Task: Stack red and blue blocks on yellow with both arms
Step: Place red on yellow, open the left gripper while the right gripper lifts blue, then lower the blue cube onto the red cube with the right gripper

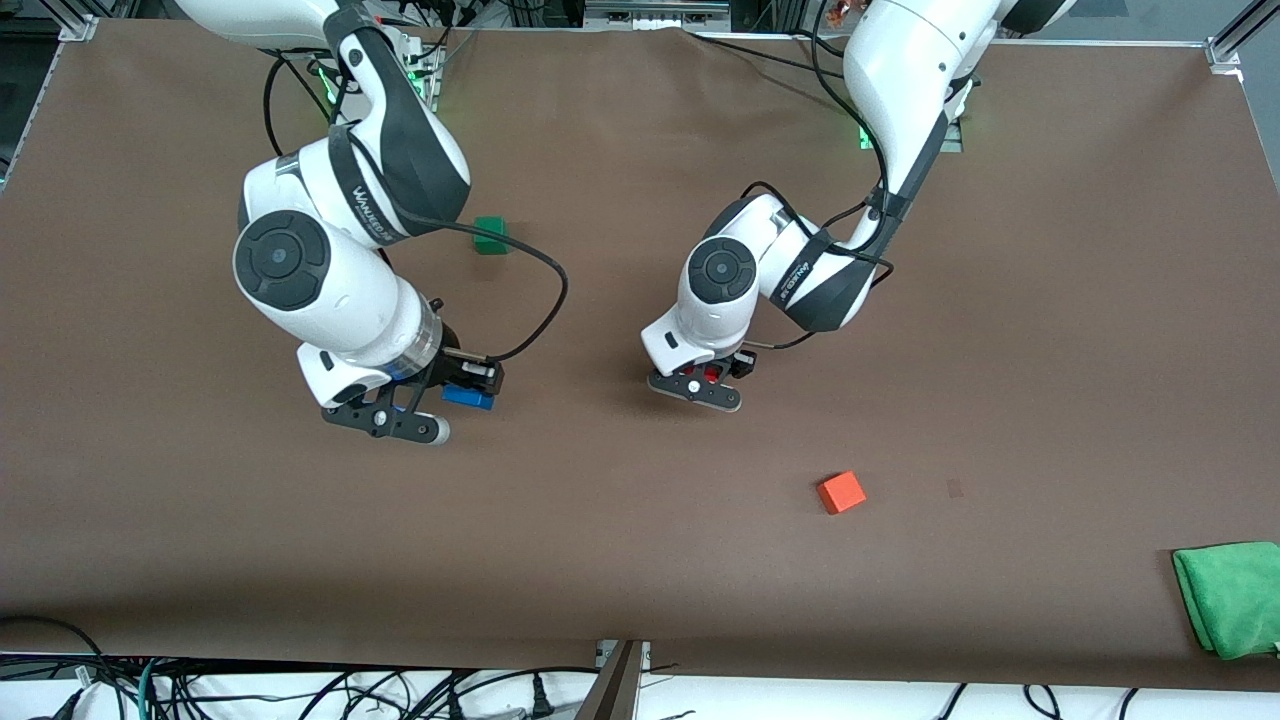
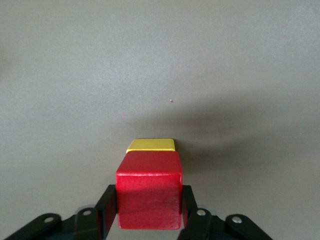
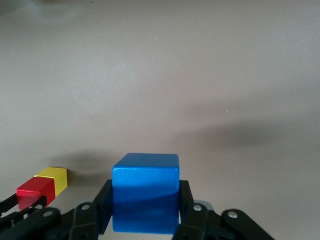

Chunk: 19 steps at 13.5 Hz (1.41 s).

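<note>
My left gripper [image 1: 703,383] is shut on the red block [image 1: 712,375] near the table's middle. In the left wrist view the red block [image 2: 149,190] sits between the fingers [image 2: 107,207], directly over the yellow cube [image 2: 150,145]; I cannot tell whether they touch. The yellow cube is hidden in the front view. My right gripper [image 1: 462,392] is shut on the blue block [image 1: 468,397], toward the right arm's end of the table. In the right wrist view the blue block [image 3: 145,192] fills the jaws, with the red block [image 3: 31,195] and the yellow cube [image 3: 54,177] beside it.
A dark green cube [image 1: 490,235] lies farther from the front camera, between the arms. An orange-red cube [image 1: 841,492] lies nearer the front camera than the left gripper. A green cloth [image 1: 1230,597] lies at the near corner at the left arm's end.
</note>
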Each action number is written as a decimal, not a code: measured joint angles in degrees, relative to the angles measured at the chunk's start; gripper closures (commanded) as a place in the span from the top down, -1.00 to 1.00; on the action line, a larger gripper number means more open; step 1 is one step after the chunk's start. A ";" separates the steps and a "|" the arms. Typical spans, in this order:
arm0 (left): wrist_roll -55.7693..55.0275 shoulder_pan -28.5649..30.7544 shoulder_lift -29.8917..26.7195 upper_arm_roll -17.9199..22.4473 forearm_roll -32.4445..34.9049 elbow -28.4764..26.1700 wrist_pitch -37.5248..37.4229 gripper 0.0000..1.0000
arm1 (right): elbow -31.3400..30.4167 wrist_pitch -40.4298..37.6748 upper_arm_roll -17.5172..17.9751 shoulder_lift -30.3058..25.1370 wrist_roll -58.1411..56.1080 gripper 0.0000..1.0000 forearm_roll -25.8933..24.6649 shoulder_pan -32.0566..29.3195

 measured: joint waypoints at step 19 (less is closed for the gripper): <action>10.22 29.11 -23.88 1.44 -0.97 11.23 -32.00 1.00 | 1.67 18.34 0.15 10.85 38.34 -0.35 -6.45 20.27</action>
